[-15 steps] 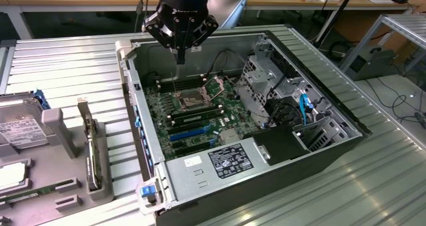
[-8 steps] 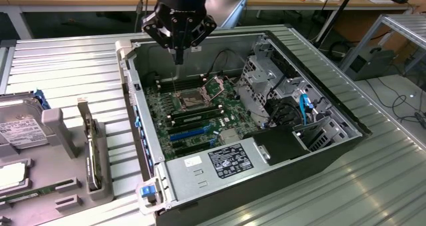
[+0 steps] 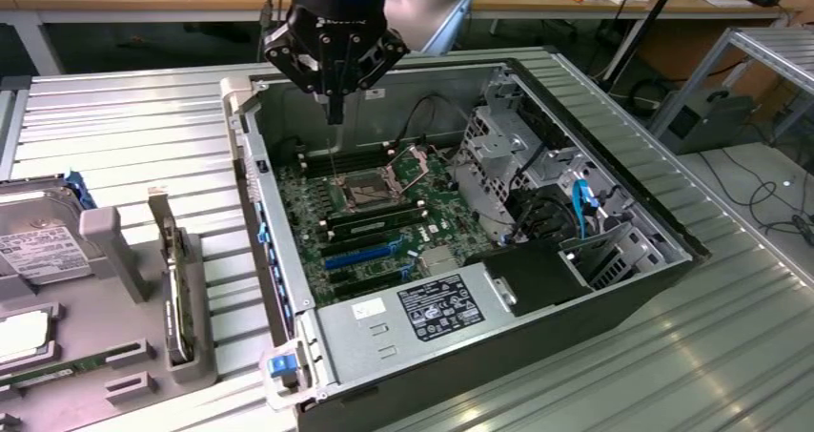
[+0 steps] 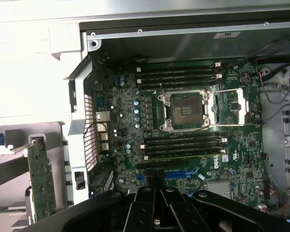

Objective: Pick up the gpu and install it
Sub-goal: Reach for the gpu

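Closest to the wrist camera we log the gripper (image 4: 154, 208): black fingers drawn together, nothing between them. It hangs over the open computer case (image 3: 381, 341), above the motherboard (image 4: 130, 121). The bare CPU socket (image 4: 186, 110) with its wire retention frame sits just beyond the fingertips, and the blue expansion slots (image 4: 181, 175) lie close by them. Moving outward, the perforated rear wall of the case stands between the board and the ribbed metal table (image 3: 140, 136). Past that wall, on the exterior view's left, the gpu (image 3: 175, 294) stands on its long edge in a grey holder (image 3: 114, 246), well apart from the gripper and untouched. A hard drive (image 3: 29, 246) lies further toward that side.

Risks, as we judge them:
- A sideways sweep without enough height could knock the fingers against the socket frame or the case wall, since that wall lies on the straight line to the card.
- The card is thin and upright, so an off-centre pinch might let it tilt in the grip.
- A tilted card could miss its slot or catch the rear wall on the way in.
- Loose cables near the drive cage (image 3: 509, 155) could snag.
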Robot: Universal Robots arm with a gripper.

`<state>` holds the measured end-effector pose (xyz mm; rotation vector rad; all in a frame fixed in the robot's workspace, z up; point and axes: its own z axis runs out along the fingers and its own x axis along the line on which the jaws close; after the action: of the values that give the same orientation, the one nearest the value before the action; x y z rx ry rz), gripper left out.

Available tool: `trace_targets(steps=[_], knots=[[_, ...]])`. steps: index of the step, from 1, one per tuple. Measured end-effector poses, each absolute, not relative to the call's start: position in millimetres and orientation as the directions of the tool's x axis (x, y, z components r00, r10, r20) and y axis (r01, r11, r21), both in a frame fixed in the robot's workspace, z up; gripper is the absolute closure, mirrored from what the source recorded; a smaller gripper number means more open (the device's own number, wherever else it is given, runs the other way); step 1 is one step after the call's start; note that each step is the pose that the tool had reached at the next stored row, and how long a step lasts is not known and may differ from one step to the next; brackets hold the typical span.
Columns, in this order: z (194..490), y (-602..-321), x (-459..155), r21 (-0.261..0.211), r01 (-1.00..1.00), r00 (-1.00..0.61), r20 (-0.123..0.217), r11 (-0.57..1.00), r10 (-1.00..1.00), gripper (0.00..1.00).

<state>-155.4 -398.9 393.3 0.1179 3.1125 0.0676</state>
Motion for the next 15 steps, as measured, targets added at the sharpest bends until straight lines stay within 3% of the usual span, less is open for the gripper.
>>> trace_targets(steps=[15], knots=[[393.3, -398.9, -165.6, 0.044, 0.075, -0.997, -0.024, 0.996, 0.076, 0.89]])
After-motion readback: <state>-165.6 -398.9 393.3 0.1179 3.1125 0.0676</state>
